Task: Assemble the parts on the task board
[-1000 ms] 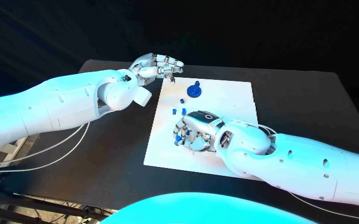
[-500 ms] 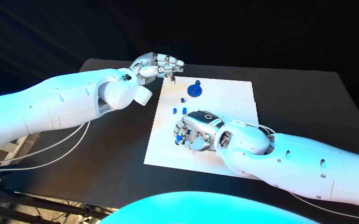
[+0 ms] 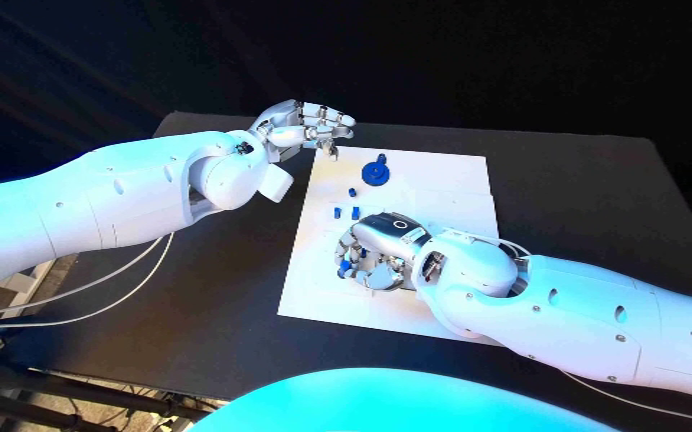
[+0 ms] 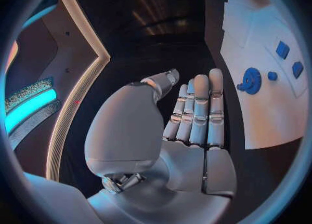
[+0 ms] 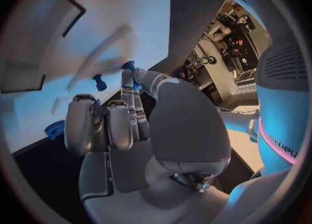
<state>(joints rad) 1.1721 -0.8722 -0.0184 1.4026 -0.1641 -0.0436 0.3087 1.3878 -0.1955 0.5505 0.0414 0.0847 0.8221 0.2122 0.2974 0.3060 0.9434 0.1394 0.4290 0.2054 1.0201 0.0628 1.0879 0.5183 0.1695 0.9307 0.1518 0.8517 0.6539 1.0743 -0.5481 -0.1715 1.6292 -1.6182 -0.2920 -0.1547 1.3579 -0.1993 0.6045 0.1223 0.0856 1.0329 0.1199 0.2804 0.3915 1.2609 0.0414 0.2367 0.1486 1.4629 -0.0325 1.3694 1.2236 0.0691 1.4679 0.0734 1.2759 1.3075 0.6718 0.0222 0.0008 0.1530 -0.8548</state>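
In the head view the white task board [image 3: 418,242] lies in the middle of the black desk [image 3: 577,192], its long sides running from about 12 to 6 o'clock. Near its far end, toward 12 o'clock, stands a blue gear-like part [image 3: 376,173] with a small peg on top; just below it, toward 6 o'clock, lie a few small blue parts [image 3: 355,193], loose on the white surface. The left hand [image 3: 306,129] hovers at the board's 11 o'clock corner, just off its edge, fingers held out nearly straight with nothing visible in them. The right hand [image 3: 375,250] sits low over the board's near half, at roughly 7 o'clock from the gear, its fingers bent down around a blue part [image 3: 343,266] at the fingertips. In the left wrist view the left hand [image 4: 189,125] shows its fingers lying straight and close side by side, the thumb folded beside them, grasping nothing; beyond it the blue gear-like part [image 4: 251,80] and small blue parts [image 4: 283,49] rest on the task board [image 4: 273,109]. In the right wrist view the right hand [image 5: 124,125] pinches a blue part [image 5: 130,68] between thumb and a fingertip above the task board [image 5: 78,52], with another blue peg [image 5: 99,82] standing on the board just beside it.
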